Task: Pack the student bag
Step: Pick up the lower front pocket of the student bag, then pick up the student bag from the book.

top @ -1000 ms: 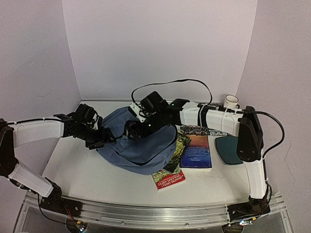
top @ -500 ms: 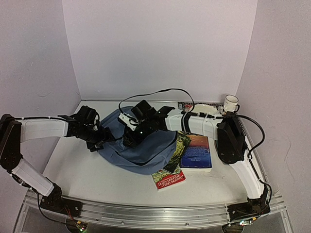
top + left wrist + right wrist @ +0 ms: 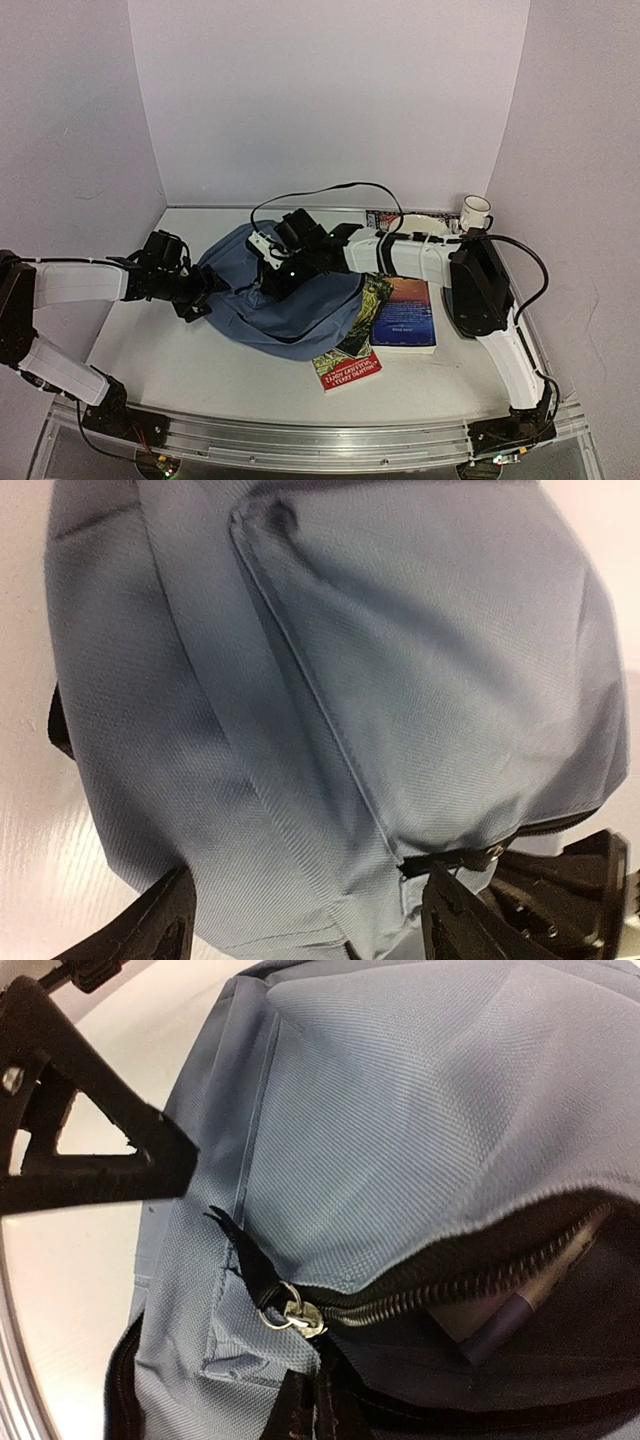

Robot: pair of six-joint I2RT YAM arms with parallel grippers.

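Right wrist view: my right gripper [image 3: 312, 1400] is pinched together, apparently on the student bag's [image 3: 420, 1110] lip by its zipper pull [image 3: 290, 1312], so I can hold it agape; the left gripper [image 3: 310, 915] straddles a corner, jaws spread wide.

- White table [image 3: 200, 360], walled at the back and both sides.
- Student bag [image 3: 285, 300], slate-blue, slumped just toward 9 o'clock of the table's middle.
- Red-banded paperback [image 3: 348, 365] at the bag's 5 o'clock, its far end tucked under the bag.
- Blue-covered book [image 3: 405, 315] at the bag's 3 o'clock, just beside the paperback.
- White mug [image 3: 476, 211] upright in the 2 o'clock corner.
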